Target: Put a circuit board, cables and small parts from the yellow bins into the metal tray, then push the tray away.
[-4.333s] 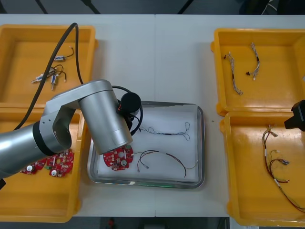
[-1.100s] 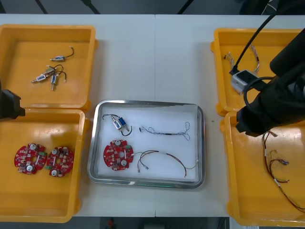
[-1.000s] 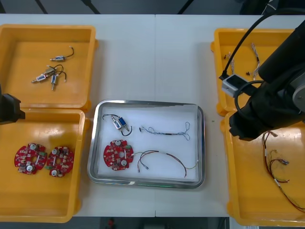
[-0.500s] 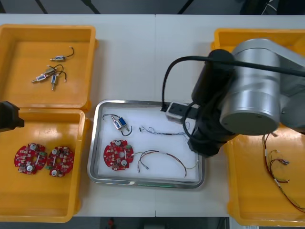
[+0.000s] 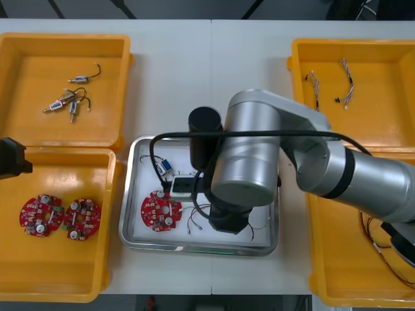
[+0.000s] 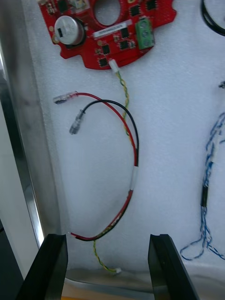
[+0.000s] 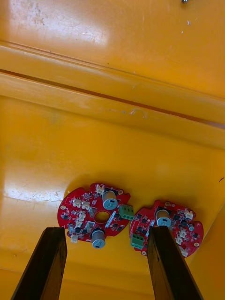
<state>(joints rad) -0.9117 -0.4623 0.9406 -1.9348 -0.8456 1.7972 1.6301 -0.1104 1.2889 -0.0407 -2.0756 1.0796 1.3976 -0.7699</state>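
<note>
The right gripper (image 6: 108, 239) hangs over the metal tray (image 5: 194, 250), lower middle of the front view, with fingers spread and empty. Beyond them lie a red and black cable (image 6: 136, 154) and a circuit board (image 6: 122, 33), both light and loose. The tray looks stiff and smooth, so it should slide; I would press on its lower rim, not pinch it. The left gripper (image 7: 105, 232), also spread, hangs over a yellow bin (image 5: 65, 275) at the left.

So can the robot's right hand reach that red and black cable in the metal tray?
Probably yes. The right hand is open above the red and black cable lying in the white-lined metal tray, with nothing between them. The left hand is off over a yellow bin.
</note>
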